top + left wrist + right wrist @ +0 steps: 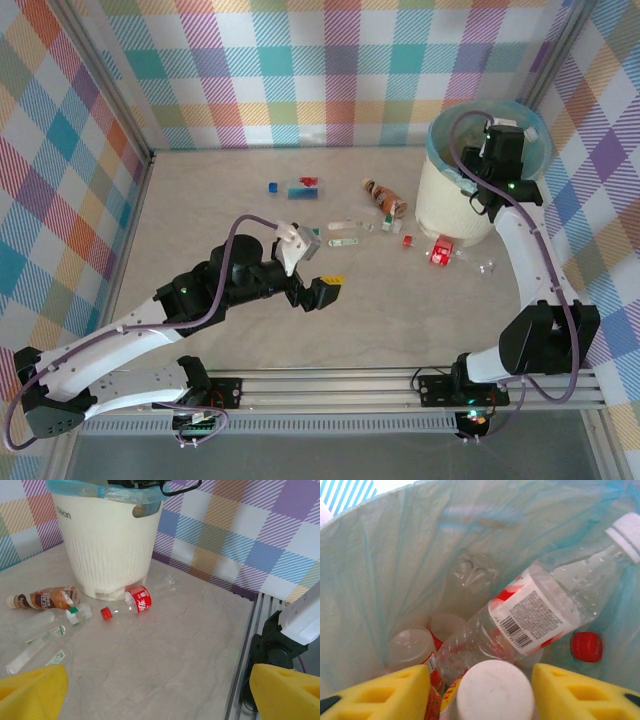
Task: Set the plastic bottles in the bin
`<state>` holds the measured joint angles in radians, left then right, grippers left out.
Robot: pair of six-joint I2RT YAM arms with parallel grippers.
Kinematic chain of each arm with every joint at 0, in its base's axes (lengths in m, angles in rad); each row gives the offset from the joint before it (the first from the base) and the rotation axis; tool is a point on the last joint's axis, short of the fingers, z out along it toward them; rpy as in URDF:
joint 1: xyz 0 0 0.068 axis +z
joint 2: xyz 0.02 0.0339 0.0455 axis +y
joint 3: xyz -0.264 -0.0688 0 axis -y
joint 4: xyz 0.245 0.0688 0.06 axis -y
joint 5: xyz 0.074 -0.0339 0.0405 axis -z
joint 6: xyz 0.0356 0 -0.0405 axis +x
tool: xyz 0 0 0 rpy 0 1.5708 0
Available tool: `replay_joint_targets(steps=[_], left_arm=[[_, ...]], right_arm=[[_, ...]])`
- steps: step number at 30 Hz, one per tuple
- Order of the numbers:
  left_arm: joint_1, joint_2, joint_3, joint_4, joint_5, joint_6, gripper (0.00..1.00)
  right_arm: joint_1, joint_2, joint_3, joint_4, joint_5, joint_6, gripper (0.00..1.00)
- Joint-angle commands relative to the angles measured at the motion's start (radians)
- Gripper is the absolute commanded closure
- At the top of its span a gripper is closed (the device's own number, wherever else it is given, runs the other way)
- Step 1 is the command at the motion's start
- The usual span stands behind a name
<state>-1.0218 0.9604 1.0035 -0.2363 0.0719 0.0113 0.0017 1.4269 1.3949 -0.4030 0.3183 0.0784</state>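
The bin stands at the far right corner of the counter, with a teal bag folded over its rim. The right end effector hangs over the bin's mouth. From its wrist camera, its yellow fingers are apart and a white-capped bottle stands between them. Whether they press on it I cannot tell. Below, inside the bag, lie several clear bottles with red labels, a large one slanting across with its barcode up.

More bottles lie loose on the far half of the counter. A blue-capped bottle is farthest left and a brown bottle lies near the bin's left side. Two clear ones lie side by side nearer the arms. A red-labelled bottle lies just beside the bin's base. A small red cap sits on the neck of the red-labelled bottle.

The left end effector hovers over the middle of the counter, its fingers spread wide with nothing between them, pointing toward the bin.
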Motion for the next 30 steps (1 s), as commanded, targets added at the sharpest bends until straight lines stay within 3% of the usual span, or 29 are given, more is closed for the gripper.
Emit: replay_joint_targets(steps=[1, 8, 13, 20, 24, 30], left_arm=[[-0.013, -0.004, 0.018, -0.009, -0.009, -0.005, 0.06], [-0.014, -0.012, 0.013, -0.011, -0.056, -0.009, 0.06], [-0.014, -0.002, 0.018, -0.033, -0.226, -0.029, 0.06], [0.019, 0.157, 0.129, -0.235, -0.410, -0.043, 0.02], [0.091, 0.311, 0.224, -0.318, -0.351, -0.034, 0.01], [0.197, 0.570, 0.365, -0.391, -0.201, 0.029, 0.02]], right_arm=[[-0.011, -0.004, 0.037, -0.114, -0.046, 0.046, 0.34], [-0.011, -0.077, 0.136, -0.174, -0.072, 0.067, 0.22], [-0.010, -0.162, 0.157, -0.196, -0.124, 0.096, 0.15], [0.017, -0.354, 0.096, -0.260, -0.272, 0.176, 0.10], [0.025, -0.512, -0.048, -0.218, -0.385, 0.218, 0.10], [0.026, -0.662, -0.170, -0.265, -0.415, 0.166, 0.09]])
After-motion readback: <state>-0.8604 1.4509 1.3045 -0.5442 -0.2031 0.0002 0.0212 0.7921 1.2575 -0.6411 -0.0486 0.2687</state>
